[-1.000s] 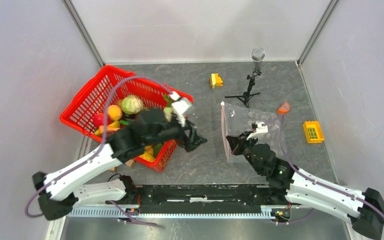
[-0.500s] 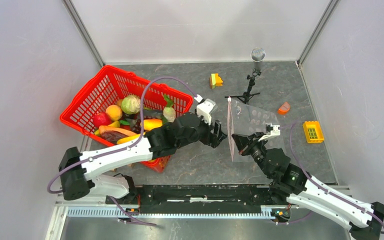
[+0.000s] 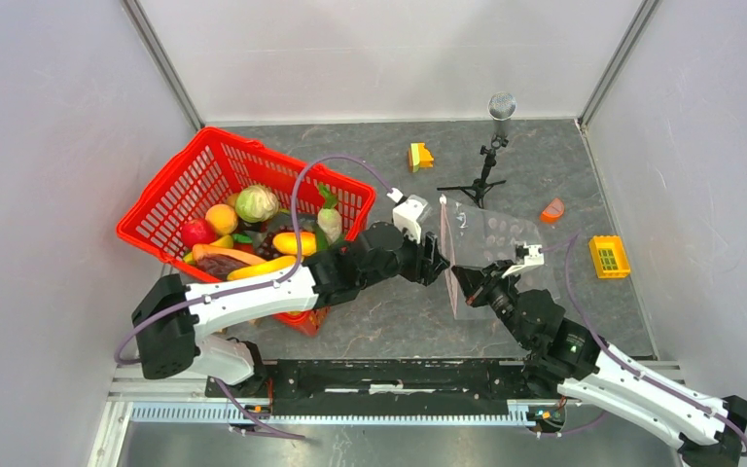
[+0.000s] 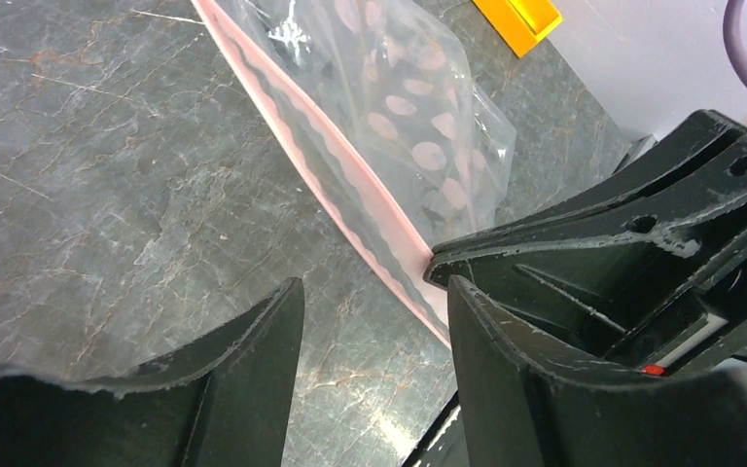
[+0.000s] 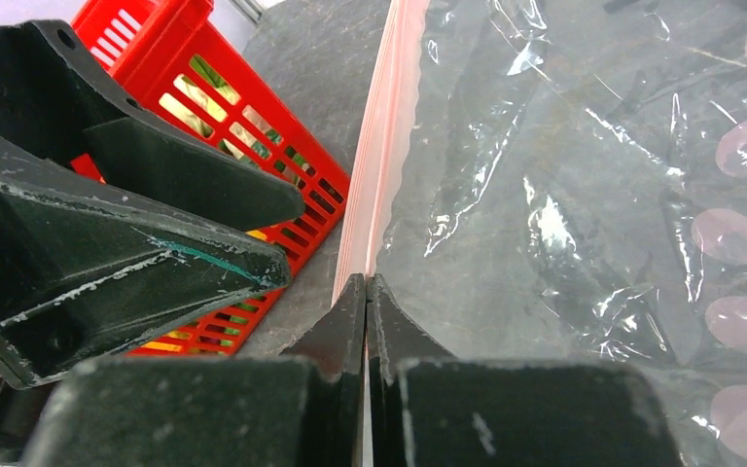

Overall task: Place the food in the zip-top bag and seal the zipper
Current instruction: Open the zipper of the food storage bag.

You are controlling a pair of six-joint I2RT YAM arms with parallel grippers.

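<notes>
The right gripper (image 5: pixel 365 284) is pinched tight on the pale pink zipper (image 5: pixel 377 156) of the clear zip-top bag (image 3: pixel 494 233), the left gripper (image 4: pixel 374 288) gapes empty just beside that strip, and the food (image 3: pixel 256 204) lies in the red mesh basket (image 3: pixel 168 195).

1. The zip-top bag (image 5: pixel 564 195) is thin clear plastic film, super crinkly and shiny, with glare streaks along every crease and pale pink ovals printed on it.
2. The zipper (image 4: pixel 340 185) is a pale pink plastic strip, duller than the film, with fine ridges running along it.
3. The left claw (image 4: pixel 374 292) and right claw (image 5: pixel 367 287) are matt black hard plastic, kinda rough, scuffed whitish at the edges.
4. The surface (image 4: pixel 107 195) looks like dark grey stone with pale and rusty veins, smooth, low sheen.
5. The basket (image 3: pixel 185 185) is bright red moulded plastic mesh, slightly glossy.
6. The food (image 3: pixel 256 203) in it is smooth coloured plastic, a bit shiny.
</notes>
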